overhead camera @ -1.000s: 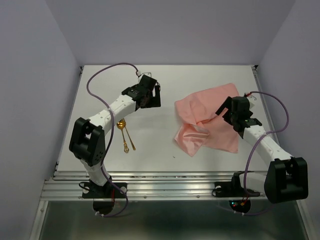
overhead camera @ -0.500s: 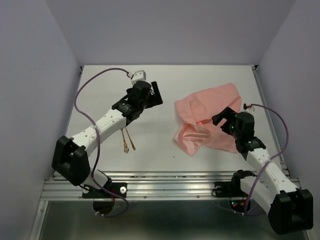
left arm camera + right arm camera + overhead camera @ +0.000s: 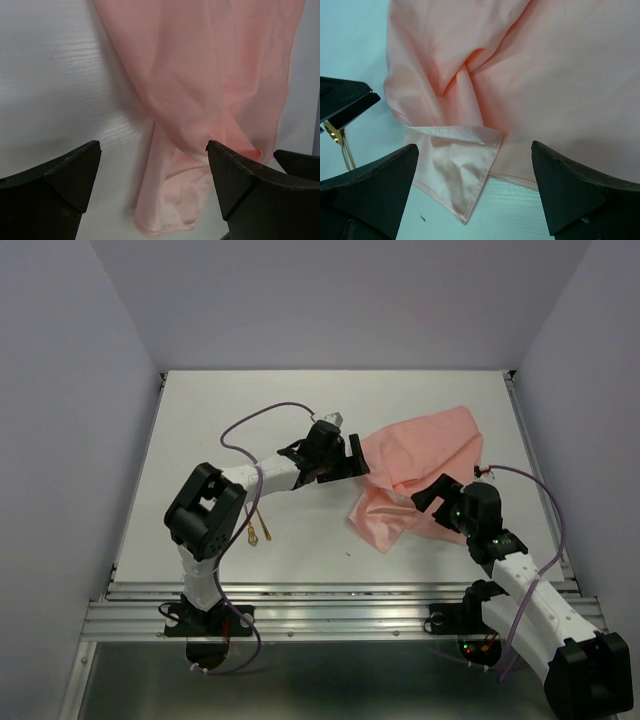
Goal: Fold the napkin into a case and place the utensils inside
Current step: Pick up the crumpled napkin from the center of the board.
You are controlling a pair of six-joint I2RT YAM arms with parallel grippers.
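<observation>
Top external — white table (image 3: 200,420), lilac walls (image 3: 330,300) — rumpled napkin (image 3: 420,445), left hand (image 3: 356,456) and right hand (image 3: 432,494) both agape.

A lab test cell: white table (image 3: 250,400) boxed by plain walls (image 3: 60,390).

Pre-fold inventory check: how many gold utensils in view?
2. One utensil and a second utensil beside it, left of the napkin, upper ends hidden under the left arm.
</observation>
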